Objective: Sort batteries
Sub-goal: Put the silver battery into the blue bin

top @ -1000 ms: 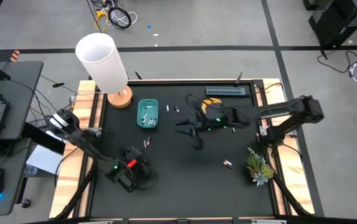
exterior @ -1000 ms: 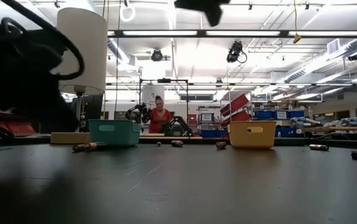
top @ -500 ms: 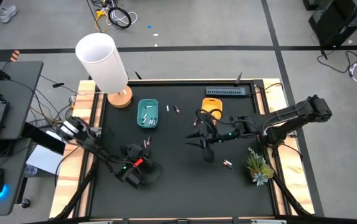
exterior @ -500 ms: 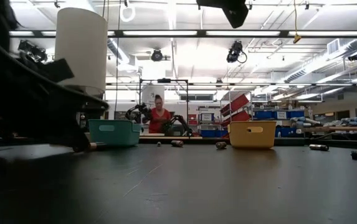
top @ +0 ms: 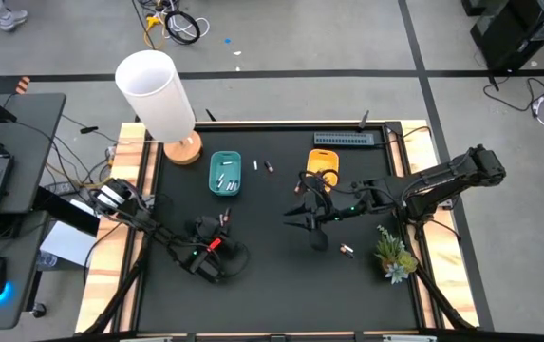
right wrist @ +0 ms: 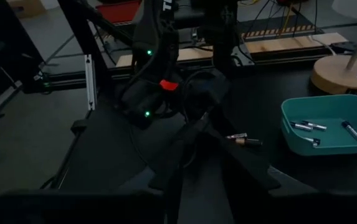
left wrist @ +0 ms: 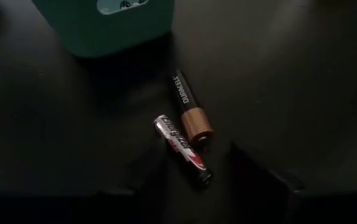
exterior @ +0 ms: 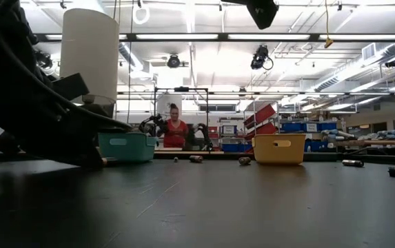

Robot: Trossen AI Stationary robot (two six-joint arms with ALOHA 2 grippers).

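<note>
Item: pair of batteries, lower left of the high view, on the table (top: 272, 275).

- Location: copper-top battery (left wrist: 190, 112) and slimmer silver-red battery (left wrist: 183, 149) lie on the dark table, a short way off the teal tray (left wrist: 103, 22). In the high view you find them at (top: 222, 218), below the tray (top: 225, 174).
- Relation to your tools: the left tool (top: 216, 249) hovers just below the pair in the high view; the batteries lie straight ahead of it, toward the tray. The right tool (top: 307, 220) sits at mid-frame, well apart from them. The left arm is clearly the nearer.
- Long axis: both run roughly from the left tool toward the tray, slanted; the two lie close side by side, nearly parallel. You will likely need the fingers set across that axis.
- Tool state: left tool's fingers stand apart, nothing between them. Right tool: it is open.
- Appearance: copper-top is black with a copper band and pale lettering; the other is thinner, silver with red print and a dark end.
- Other stock: several batteries (right wrist: 324, 127) already lie in the teal tray; two strays lie near the plant (top: 393, 252); yellow tray (top: 325, 163) above the right tool.
</note>
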